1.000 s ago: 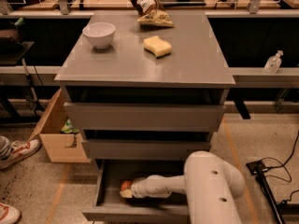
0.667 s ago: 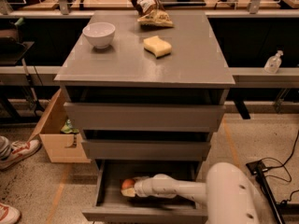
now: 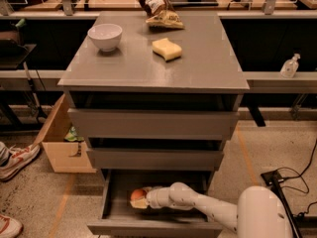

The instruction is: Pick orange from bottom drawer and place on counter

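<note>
The bottom drawer [image 3: 115, 217] of the grey cabinet is pulled open at the bottom of the camera view. The orange [image 3: 138, 195] lies inside it, left of middle. My white arm reaches in from the lower right, and the gripper [image 3: 141, 201] is at the orange, touching or closely around it. The counter [image 3: 198, 58] is the flat grey top of the cabinet, above the two closed wider drawers.
On the counter stand a white bowl [image 3: 105, 36], a pale yellow sponge [image 3: 166, 49] and a crumpled snack bag [image 3: 158, 10]. A cardboard box [image 3: 60, 142] sits on the floor to the left, near a person's shoes [image 3: 16, 159]. A sanitizer bottle [image 3: 290, 66] stands on the right ledge.
My arm's bulky white elbow has moved right and lower in the view. The gripper has stayed at the orange in the drawer.
</note>
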`<state>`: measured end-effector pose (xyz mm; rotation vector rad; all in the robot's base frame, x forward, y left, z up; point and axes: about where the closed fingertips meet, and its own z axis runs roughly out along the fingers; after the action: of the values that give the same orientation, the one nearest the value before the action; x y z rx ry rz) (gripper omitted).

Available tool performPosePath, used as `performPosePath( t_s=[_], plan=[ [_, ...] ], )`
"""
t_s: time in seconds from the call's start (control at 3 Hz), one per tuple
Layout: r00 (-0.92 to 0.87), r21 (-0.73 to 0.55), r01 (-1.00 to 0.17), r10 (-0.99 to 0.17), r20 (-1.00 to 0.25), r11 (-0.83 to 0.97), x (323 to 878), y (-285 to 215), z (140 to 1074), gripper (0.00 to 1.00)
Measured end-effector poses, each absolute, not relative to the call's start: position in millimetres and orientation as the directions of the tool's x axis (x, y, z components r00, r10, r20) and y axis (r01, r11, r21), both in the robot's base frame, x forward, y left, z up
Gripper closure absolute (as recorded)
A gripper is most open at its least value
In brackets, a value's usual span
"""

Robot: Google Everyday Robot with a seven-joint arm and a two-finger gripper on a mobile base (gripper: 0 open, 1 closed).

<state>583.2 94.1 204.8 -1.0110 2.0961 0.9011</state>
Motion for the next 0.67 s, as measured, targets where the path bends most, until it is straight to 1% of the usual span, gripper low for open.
performPosePath(
  t_s=[0.33,0.67],
  plan=[
    [-0.503,0.302,-0.829,-0.395,-0.769,0.470,583.2,94.2,204.7,1.00],
    [-0.477,0.276,-0.835,-0.376,-0.794,0.476,570.5,83.3,223.1,1.00]
  ],
)
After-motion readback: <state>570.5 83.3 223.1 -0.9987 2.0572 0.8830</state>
